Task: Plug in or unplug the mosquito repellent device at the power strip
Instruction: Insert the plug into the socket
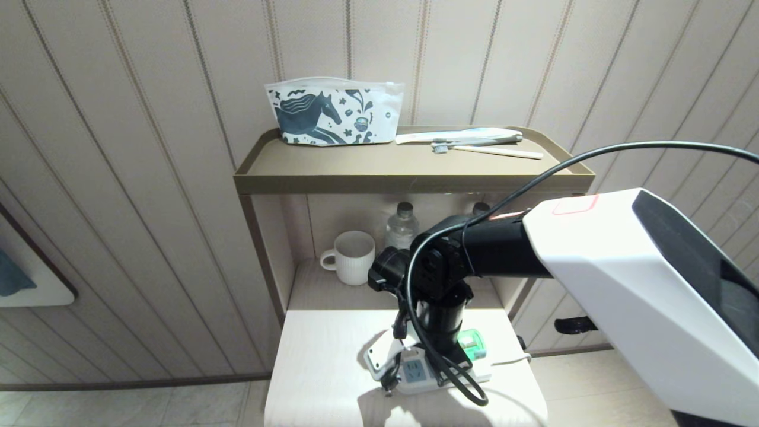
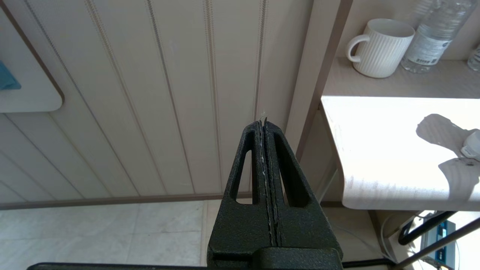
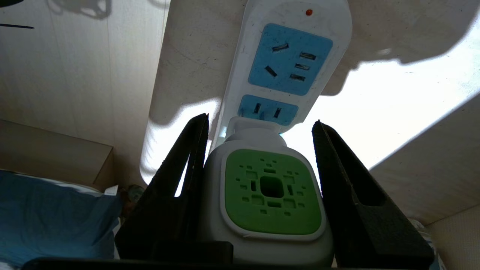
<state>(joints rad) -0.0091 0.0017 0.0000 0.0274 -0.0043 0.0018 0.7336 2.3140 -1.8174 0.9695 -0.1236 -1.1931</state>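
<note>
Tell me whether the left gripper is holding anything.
No: the left gripper is shut on nothing, parked in the air beside the wall panelling.

Mosquito repellent device (image 3: 272, 195): white body, green vented face, held in the right gripper over the power strip (image 3: 288, 56). Strip: white, light-blue socket faces, flat on table (image 1: 320, 367).

Head view looked down from above the right arm onto the bench (image 1: 320, 367) and shelf. Left wrist view faced the wall, catching the bench (image 2: 375, 150) edge and mug (image 2: 378, 47). Right wrist view sat close over the power strip (image 3: 292, 48), shared with head view.
</note>
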